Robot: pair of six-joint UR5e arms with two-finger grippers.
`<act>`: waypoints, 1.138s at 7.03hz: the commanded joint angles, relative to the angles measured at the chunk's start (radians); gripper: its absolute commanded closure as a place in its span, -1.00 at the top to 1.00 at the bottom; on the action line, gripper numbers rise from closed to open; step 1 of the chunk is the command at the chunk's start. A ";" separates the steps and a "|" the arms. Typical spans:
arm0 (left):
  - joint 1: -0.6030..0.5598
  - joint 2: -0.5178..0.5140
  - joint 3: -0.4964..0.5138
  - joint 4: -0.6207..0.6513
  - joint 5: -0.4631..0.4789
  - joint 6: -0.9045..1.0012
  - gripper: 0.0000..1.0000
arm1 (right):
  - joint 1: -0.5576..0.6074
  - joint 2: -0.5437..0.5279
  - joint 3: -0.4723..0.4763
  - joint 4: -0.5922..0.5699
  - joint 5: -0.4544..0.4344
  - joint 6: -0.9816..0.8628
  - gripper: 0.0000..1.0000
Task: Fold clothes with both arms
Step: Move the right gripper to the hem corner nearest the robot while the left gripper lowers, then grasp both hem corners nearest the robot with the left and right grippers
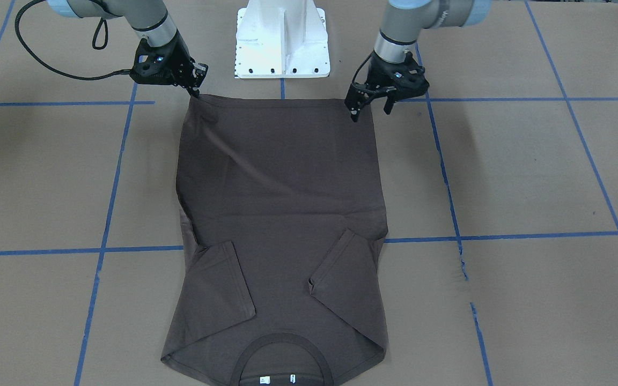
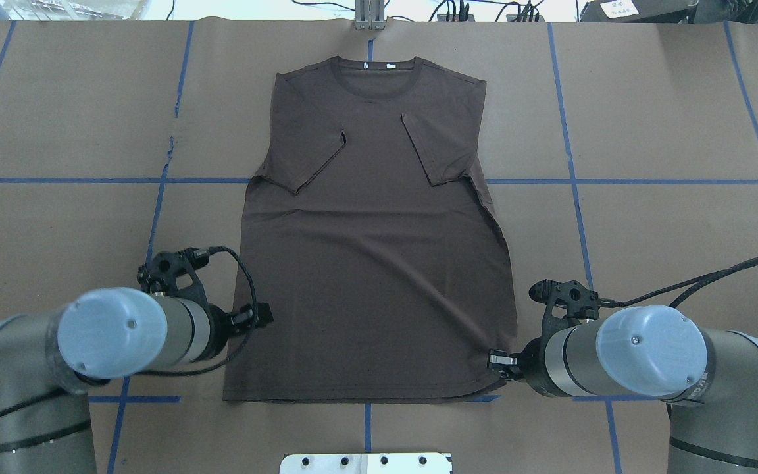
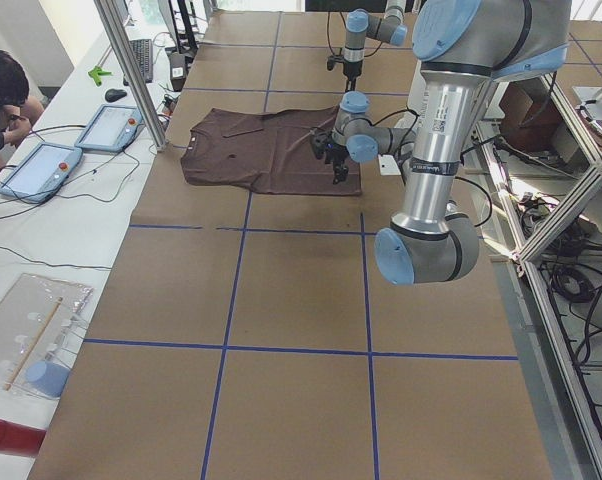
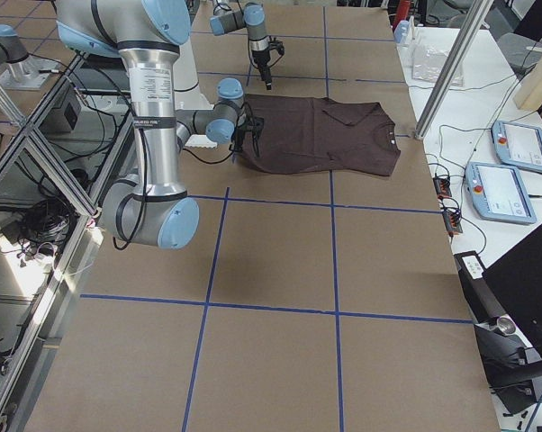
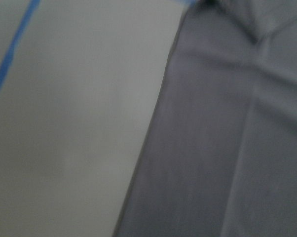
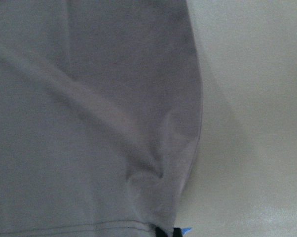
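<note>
Brown paper-covered table (image 1: 502,177), dark brown-grey cotton T-shirt (image 1: 282,177): my right gripper (image 1: 195,92) pinches one hem corner; my left gripper (image 1: 370,111), spread empty, must grip its corner equally deep.

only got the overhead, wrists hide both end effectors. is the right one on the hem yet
observer: Yes. The front view shows the right end effector shut on the shirt at a hem corner.
operator: and the left
observer: There the left end effector is open, one finger over the other hem corner, one past the edge.
operator: cloth lifted on the right
observer: Can't tell, but the right wrist view shows it puckered at the pinch.
</note>
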 commanded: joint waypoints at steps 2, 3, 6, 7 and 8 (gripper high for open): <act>0.123 0.015 0.022 0.006 0.055 -0.131 0.89 | 0.000 0.013 -0.001 0.001 0.002 -0.002 -1.00; 0.123 0.023 0.024 0.004 0.055 -0.128 0.88 | 0.000 0.015 0.001 0.001 0.002 -0.002 -1.00; 0.120 0.029 0.041 0.006 0.058 -0.123 0.83 | -0.003 0.016 -0.001 0.001 0.002 -0.002 -1.00; 0.121 0.029 0.053 0.006 0.057 -0.124 0.81 | -0.002 0.016 -0.001 0.001 0.003 -0.003 -1.00; 0.123 0.029 0.064 0.007 0.057 -0.126 0.73 | -0.003 0.016 -0.002 0.001 0.003 -0.003 -1.00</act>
